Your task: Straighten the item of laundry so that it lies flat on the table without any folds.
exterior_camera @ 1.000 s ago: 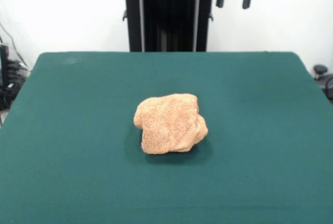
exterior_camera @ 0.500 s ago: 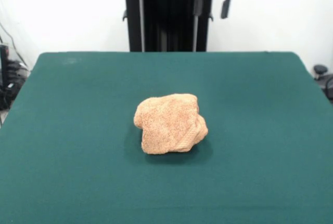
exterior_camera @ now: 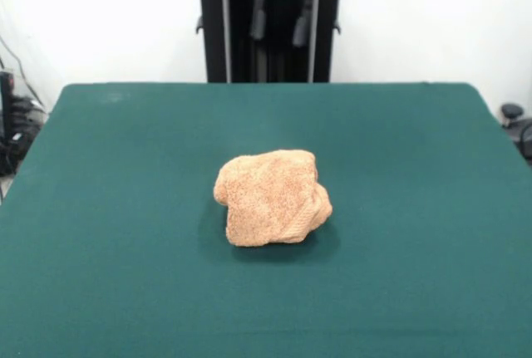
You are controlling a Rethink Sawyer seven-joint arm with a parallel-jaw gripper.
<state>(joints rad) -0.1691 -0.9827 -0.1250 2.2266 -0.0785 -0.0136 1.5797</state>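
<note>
Lying crumpled mid-table — towel (exterior_camera: 272, 198) is sitting as a bunched lump, not yet flattened.
Gripper (exterior_camera: 278, 30) is hanging high at far edge w/ fingers parted, holding nothing, well apart from towel. Judging next step: approach a loose outer edge, pinch one layer only, pull outward low across table (exterior_camera: 108, 208) — avoid grabbing the whole wad.

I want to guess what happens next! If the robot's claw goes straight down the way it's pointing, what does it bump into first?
Probably the bare green table, near its far edge. The gripper, fingers apart, hangs high at the top, and the crumpled towel seems to lie nearer the camera, out of its path. Depth is hard to judge from one view.
</note>
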